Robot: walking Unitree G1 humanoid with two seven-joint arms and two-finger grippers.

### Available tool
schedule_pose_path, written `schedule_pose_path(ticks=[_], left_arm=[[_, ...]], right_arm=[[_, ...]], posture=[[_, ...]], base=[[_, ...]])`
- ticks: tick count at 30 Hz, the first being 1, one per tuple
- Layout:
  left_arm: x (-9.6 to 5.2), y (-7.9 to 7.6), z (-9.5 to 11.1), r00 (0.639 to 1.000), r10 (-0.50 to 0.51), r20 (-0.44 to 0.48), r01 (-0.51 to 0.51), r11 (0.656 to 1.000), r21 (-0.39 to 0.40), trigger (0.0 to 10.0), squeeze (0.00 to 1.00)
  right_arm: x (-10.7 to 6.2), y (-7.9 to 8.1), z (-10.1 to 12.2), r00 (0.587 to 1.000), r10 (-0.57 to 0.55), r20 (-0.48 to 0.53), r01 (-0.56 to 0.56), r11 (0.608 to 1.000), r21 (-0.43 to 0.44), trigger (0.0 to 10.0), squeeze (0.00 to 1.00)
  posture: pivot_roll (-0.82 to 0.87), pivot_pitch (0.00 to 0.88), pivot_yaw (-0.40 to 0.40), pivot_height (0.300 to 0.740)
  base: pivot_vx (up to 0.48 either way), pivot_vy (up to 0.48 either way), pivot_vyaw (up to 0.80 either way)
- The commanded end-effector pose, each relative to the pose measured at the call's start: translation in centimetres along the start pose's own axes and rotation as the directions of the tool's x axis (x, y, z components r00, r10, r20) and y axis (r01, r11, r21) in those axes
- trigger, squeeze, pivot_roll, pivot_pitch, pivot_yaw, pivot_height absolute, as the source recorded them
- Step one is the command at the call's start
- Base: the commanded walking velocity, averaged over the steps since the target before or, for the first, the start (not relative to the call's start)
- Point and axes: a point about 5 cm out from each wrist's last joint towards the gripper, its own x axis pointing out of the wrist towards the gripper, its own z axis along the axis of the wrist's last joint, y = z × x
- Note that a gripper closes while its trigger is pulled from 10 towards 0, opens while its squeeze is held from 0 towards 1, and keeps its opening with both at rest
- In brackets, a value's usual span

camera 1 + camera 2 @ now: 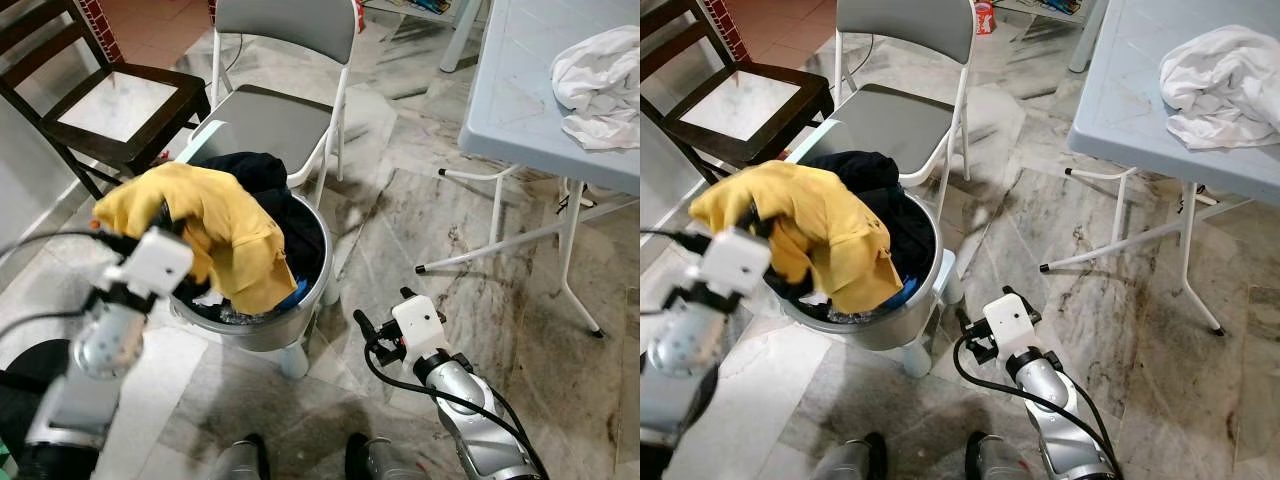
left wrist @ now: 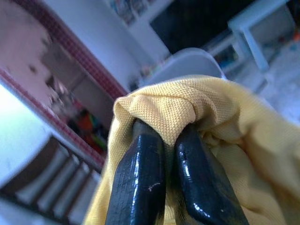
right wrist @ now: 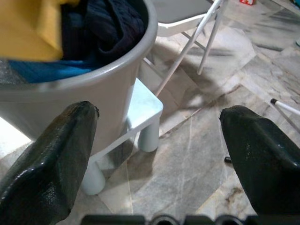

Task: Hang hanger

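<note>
Pinching a fold of the yellow shirt (image 1: 215, 225), our left gripper (image 2: 164, 154) has its 2 fingers closed together on the cloth, holding it raised over the grey laundry basket (image 1: 300, 305), which sits on a small pale stool (image 3: 140, 117). Our right gripper (image 3: 159, 140) hangs low beside the basket with its fingers spread wide and nothing between them. We see no hanger; the task's item cannot be located from these pictures. Dark clothes (image 1: 260, 175) and a blue garment (image 3: 42, 70) remain in the basket.

Risks, as we judge them:
- The grip covers a thin fold only; a fast lift could pull the cloth free.
- The shirt's hem lies on the other laundry and could drag it over the rim.
- The basket may tip off the stool if snagged.
</note>
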Motion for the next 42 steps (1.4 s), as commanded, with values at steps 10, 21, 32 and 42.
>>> schedule_pose_path(ticks=[10,21,32,42], left_arm=[[1.7,4.5,-3.0,0.977,0.092,-0.195,-0.107,0.992,-0.068,0.0,0.00],[-3.8,2.6,-11.5,0.777,-0.051,-0.627,-0.174,0.940,-0.292,0.0,0.00],[-2.6,1.7,-10.8,0.821,-0.023,-0.571,-0.093,0.980,-0.173,10.0,1.00],[-3.2,1.7,-8.3,0.889,0.138,-0.437,-0.118,0.990,0.074,10.0,1.00]], right_arm=[[-0.2,0.3,-0.9,1.000,0.004,-0.029,-0.004,1.000,0.005,10.0,0.00],[-0.6,0.2,-1.4,0.999,0.007,-0.050,-0.007,1.000,-0.005,10.0,0.00],[-0.4,0.2,-1.3,0.999,0.012,-0.051,-0.013,1.000,-0.017,10.0,0.00],[-0.5,0.4,-1.4,0.998,0.016,-0.053,-0.017,1.000,-0.016,10.0,0.00]], posture=[[0.03,0.223,0.002,0.740],[0.02,0.237,-0.006,0.740],[0.02,0.235,-0.011,0.740],[0.03,0.236,-0.009,0.740]], base=[[0.000,0.000,0.00],[0.000,0.000,0.00],[0.000,0.000,0.00],[0.000,0.000,0.00]])
